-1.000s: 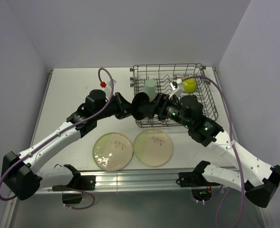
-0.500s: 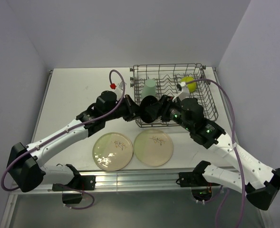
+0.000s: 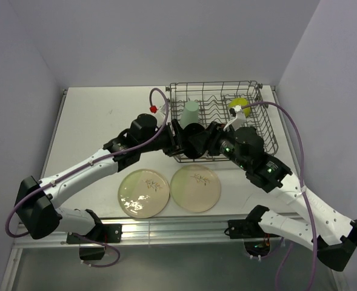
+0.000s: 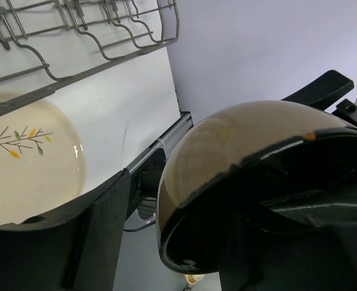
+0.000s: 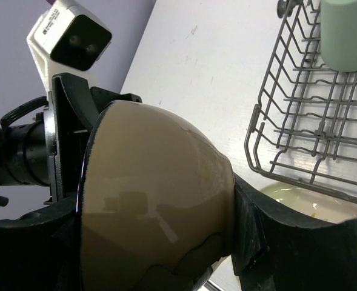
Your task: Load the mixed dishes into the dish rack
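Left plate (image 3: pixel 142 193) and right plate (image 3: pixel 195 188) lie flat on the table (image 3: pixel 93 115) at 6 o'clock, not yet racked; just past them the dark cup (image 5: pixel 154 194) hangs on its side over the rack's (image 3: pixel 269 130) 7 o'clock corner; right gripper (image 3: pixel 210 141) pinches its body; left gripper (image 3: pixel 177 138) is spread, one finger clear of the rim; reads as a hand-off to the right. Rack at 1 o'clock holds the mint cup (image 3: pixel 191 113) at its 10 and the lime bowl (image 3: pixel 241 104) at its 1. Next: left backs out toward 9; right lowers the cup into a free slot.
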Robot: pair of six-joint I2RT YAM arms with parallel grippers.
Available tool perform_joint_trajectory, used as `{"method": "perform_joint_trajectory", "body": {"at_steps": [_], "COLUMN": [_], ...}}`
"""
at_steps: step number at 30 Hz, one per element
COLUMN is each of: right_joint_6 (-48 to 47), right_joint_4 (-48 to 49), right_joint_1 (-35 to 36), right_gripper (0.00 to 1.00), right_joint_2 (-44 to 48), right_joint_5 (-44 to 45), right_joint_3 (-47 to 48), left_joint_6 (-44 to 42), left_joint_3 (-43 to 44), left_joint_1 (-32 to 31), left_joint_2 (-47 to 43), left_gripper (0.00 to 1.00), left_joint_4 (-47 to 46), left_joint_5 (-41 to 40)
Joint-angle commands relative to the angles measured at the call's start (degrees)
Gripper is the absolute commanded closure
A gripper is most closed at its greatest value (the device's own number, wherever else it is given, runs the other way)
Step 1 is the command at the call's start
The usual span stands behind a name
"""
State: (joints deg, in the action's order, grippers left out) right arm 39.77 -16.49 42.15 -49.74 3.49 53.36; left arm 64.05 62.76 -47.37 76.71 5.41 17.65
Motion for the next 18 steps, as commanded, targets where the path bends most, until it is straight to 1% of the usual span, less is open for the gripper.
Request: {"method": "perform_joint_trajectory", "body": {"at_steps": [1,6,12,18], "right_joint_6": [-0.5,-0.4,-0.2,-0.5], "right_joint_4": [1.8,-0.5,-3.5,-5.3], "right_joint_1": [0.9,0.8,0.7,0.7], "right_gripper": [1.00,1.00,1.00,1.00], "right_joint_2": [1.4,1.9,3.4,4.7], "right_joint_5": [-1.5,0.3,4.0,6.3], "right_joint_3": [1.4,2.1,2.4,2.2], "left_joint_6": [-0.2,-0.7,-1.6,-2.8], "left_joint_3": [4.0,4.6,4.5,3.9], "left_joint_1": [-1.2,-1.2,-1.3,-1.3], "left_joint_2": [-0.1,0.3,-1.5,-3.1], "left_gripper": [0.40,0.38,0.35,0.27], "left_joint_4": [-5.6,-5.6,-1.6,-0.1], "left_joint_5": [3.1,2.7,0.3,-0.4]}}
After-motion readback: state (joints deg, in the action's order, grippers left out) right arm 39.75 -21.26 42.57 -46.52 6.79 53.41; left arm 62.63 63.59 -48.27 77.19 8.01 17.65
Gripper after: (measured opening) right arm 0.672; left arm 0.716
